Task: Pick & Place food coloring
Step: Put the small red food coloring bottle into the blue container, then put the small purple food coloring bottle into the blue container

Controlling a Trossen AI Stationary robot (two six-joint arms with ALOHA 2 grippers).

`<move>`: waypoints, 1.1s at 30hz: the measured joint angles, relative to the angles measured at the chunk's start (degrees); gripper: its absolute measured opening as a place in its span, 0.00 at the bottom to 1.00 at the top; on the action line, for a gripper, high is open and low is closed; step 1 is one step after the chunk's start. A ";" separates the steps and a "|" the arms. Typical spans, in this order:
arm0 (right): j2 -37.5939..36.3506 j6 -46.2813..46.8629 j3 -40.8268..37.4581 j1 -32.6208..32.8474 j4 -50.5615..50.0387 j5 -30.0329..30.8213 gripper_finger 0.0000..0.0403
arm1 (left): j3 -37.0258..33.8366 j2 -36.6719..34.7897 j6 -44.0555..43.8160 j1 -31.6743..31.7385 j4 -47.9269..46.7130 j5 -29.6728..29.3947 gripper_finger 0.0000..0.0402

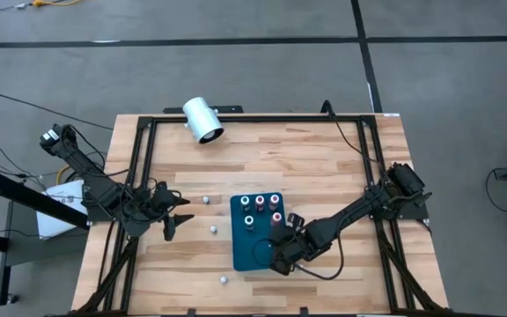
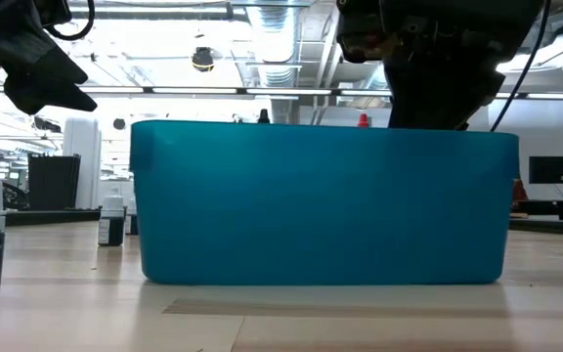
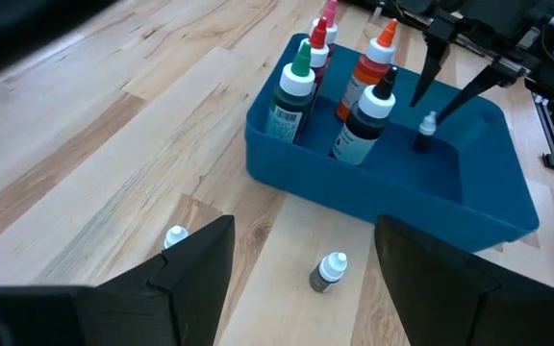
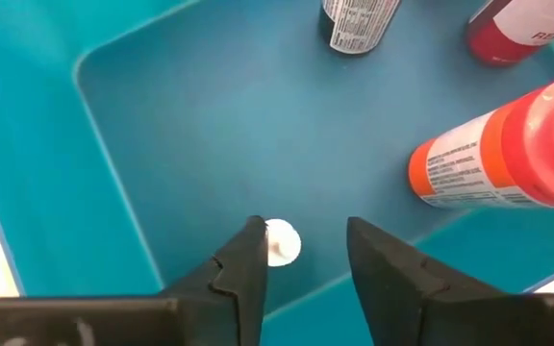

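1. Teal bin (image 1: pixel 240 255) sits mid-table on the wooden table (image 1: pixel 341 158). 5 bottles of food coloring stand upright in its far half: green bottle (image 3: pixel 293 92), red bottle (image 3: pixel 316 50), orange bottle (image 3: pixel 372 63), black bottle (image 3: pixel 365 120), and a pink tip behind.
2. Right gripper (image 4: pixel 301 252) is inside the bin, over its near, bare half. Jaws stand apart, with a small bottle (image 4: pixel 279 241) seen cap-up just at the inner face of 1 finger. From the left wrist view this small bottle (image 3: pixel 423 133) stands on the bin floor below the fingertips. It looks released or nearly so; contact with the finger cannot be ruled out.
3. Left gripper (image 1: pixel 172 220) waits over the table left of the bin, jaws wide apart, holding nothing.
4. Loose pieces are on the wood: a small dark bottle with pale cap (image 3: pixel 329 272), standing upright, and a white cap or bottle top (image 3: pixel 175 236), both near the left gripper. 1 more white piece (image 1: pixel 224 279) lies near the table's front edge.
5. Handling judgement: the bottles look light, stiff plastic, round and smooth, so they are likely to roll or twist out of a pinch.
6. Best hold is probably across the body just below the cap, fingers square to the axis. The standing bottle likely needs a grip across its width, not lengthwise.
7. Risk: the tall bottles stand close together; a sideways nudge could topple them.
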 joint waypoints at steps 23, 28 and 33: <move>-1.31 -3.11 8.70 0.08 -10.71 -1.11 0.30 | 0.00 -0.02 0.00 0.00 0.00 0.22 0.60; -1.31 -2.93 12.76 1.39 -20.82 -1.19 0.30 | 0.00 -0.02 0.00 0.00 -0.02 0.26 0.60; -1.31 -0.86 15.61 3.74 -30.69 -1.40 0.30 | 0.00 -0.02 0.02 0.00 -0.06 0.42 0.60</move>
